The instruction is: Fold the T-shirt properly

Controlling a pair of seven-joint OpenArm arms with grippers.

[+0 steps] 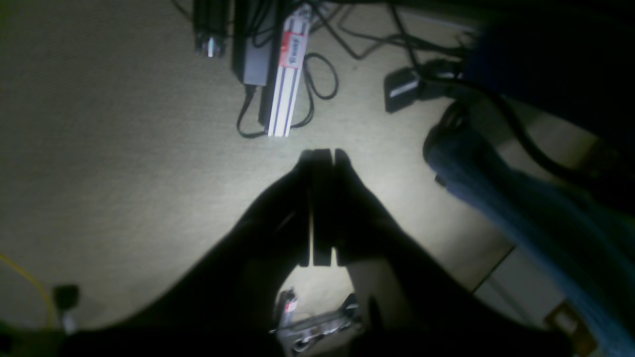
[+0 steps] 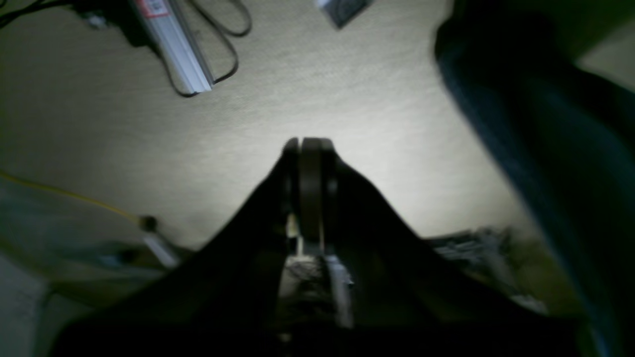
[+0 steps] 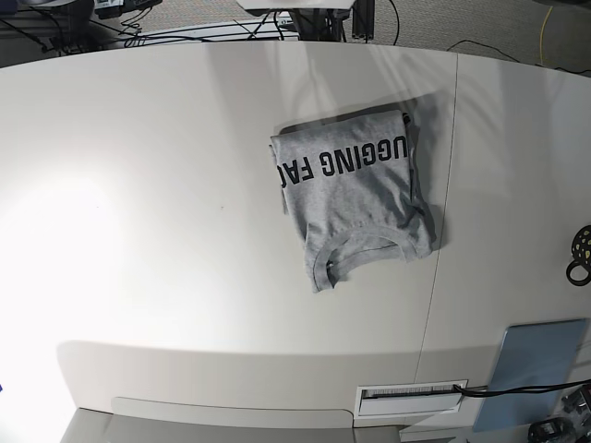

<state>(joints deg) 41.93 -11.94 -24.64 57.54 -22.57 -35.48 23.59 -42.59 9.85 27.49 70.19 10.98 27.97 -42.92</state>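
The T-shirt [image 3: 355, 198] lies folded, lettering up, on the table [image 3: 138, 231]; both pincers [image 1: 323, 154] [image 2: 308, 145] are closed, empty.

I take this for an office or lab: a wide white table [image 3: 138, 185], carpet [image 1: 99, 148] beneath my raised arms, a power brick [image 1: 255, 62] and loose cables [image 1: 322, 74] ahead of the left one.

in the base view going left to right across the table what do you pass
T-shirt folded on the white table → table seam → light blue sheet → black ring-shaped object at the right edge.
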